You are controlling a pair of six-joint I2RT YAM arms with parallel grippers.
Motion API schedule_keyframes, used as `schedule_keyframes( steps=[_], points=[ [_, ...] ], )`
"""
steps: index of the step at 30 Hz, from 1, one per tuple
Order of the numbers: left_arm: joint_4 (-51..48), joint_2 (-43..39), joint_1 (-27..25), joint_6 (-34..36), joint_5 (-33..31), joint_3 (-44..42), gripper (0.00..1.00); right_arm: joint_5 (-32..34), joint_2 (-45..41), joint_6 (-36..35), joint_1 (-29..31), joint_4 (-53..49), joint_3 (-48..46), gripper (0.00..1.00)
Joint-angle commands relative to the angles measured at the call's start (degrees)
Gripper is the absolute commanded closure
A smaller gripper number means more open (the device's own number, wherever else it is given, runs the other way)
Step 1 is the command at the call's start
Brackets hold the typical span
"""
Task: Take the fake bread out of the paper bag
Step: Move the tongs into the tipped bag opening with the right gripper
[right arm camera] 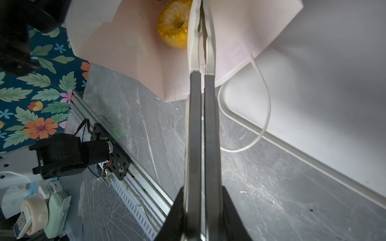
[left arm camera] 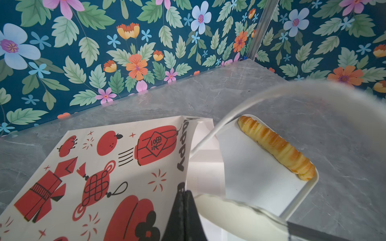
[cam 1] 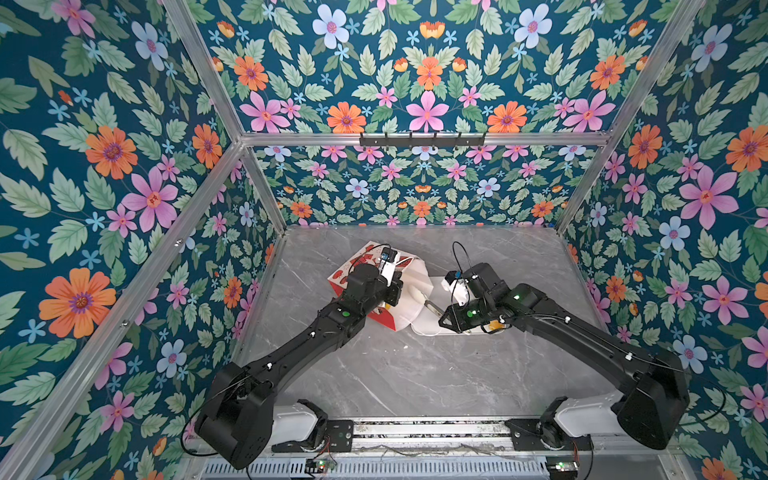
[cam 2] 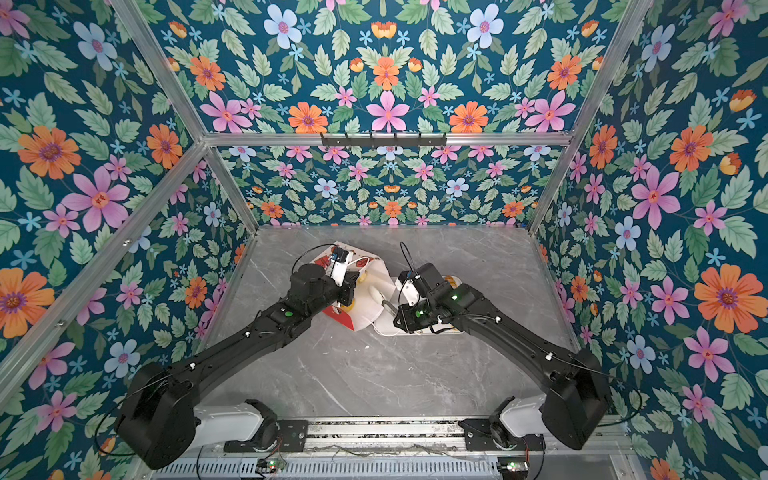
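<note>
The paper bag (cam 1: 413,286) lies tilted on the grey table, red printed side (left arm camera: 117,167) up and its white mouth towards the tray. My left gripper (left arm camera: 184,195) is shut on the bag's rim, also seen from above (cam 1: 400,289). My right gripper (right arm camera: 201,5) holds long metal tongs (cam 1: 432,308) that reach into the bag's mouth. They are shut, right beside a golden ring donut (right arm camera: 173,27) inside. A long twisted stick of fake bread (left arm camera: 275,148) lies on the white tray (left arm camera: 261,177). One cord handle (right arm camera: 266,112) hangs over the tray's edge.
The white tray (cam 1: 424,329) sits under my right wrist, touching the bag's mouth. Floral walls with aluminium posts close in the back and both sides. The arms' base rail (cam 1: 428,432) runs along the front edge. Bare grey table (cam 1: 407,374) stretches in front of the bag.
</note>
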Motion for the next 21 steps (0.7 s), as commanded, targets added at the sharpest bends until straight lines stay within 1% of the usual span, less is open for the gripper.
schedule_keyframes(
  steps=[1,3,6,10,13,17,21],
  points=[
    [-0.28,-1.15,-0.02,1.25,2.23,-0.73,1.00,0.13,2.86,-1.59,0.74,4.84,1.77,0.89],
    [-0.28,-1.81,-0.02,1.16,3.42,-1.45,1.00,-0.13,4.86,-0.57,0.70,7.13,2.33,0.83],
    [-0.27,-2.57,-0.04,1.17,4.23,-2.09,1.00,-0.22,7.41,1.02,0.69,9.81,3.10,0.76],
    [-0.76,-2.98,-0.02,1.05,3.99,-2.25,1.00,-1.67,9.54,2.83,0.76,12.31,3.70,0.76],
    [-1.20,-3.07,-0.02,1.23,3.82,-2.15,1.00,-3.62,10.28,3.53,0.69,13.06,3.66,0.73],
    [-1.73,-2.90,-0.02,1.68,3.60,-1.86,1.00,-4.61,9.40,3.68,0.69,12.52,1.73,0.62],
    [-1.68,-2.55,-0.02,1.77,3.73,-1.96,1.00,-6.32,8.44,3.54,0.73,12.47,-0.40,0.62]
  ],
)
